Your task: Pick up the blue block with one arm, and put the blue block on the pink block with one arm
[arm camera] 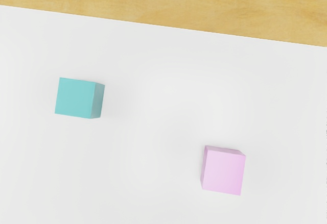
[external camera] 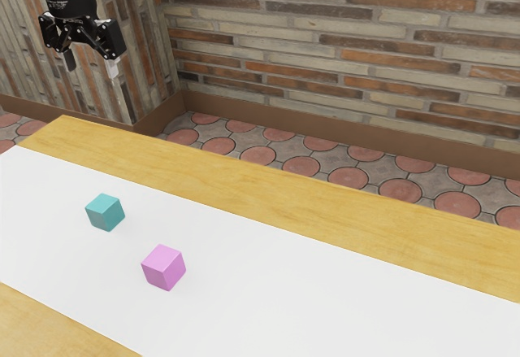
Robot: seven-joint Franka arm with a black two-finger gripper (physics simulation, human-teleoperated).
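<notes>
My gripper (external camera: 91, 58) hangs high above the far corner of the surface (external camera: 341, 292), its fingers spread apart and holding nothing. The blue block (external camera: 105, 212) lies well below it, on the white sheet that covers the middle of the wooden surface. From where the gripper hangs, the block is straight down and a little toward the exterior view's right, so I judge the coming move to be mostly a long descent with a small sideways correction. In the wrist view the blue block (arm camera: 79, 98) and the pink block (arm camera: 223, 169) sit well apart, neither touching the other. The blue block is a small cube, more teal than true blue, resting flat on one face, with no long axis to favour; any pair of opposite sides should serve. The pink block (external camera: 163, 267) is a like-sized cube, turned the same way, nearer the camera in the exterior view.
</notes>
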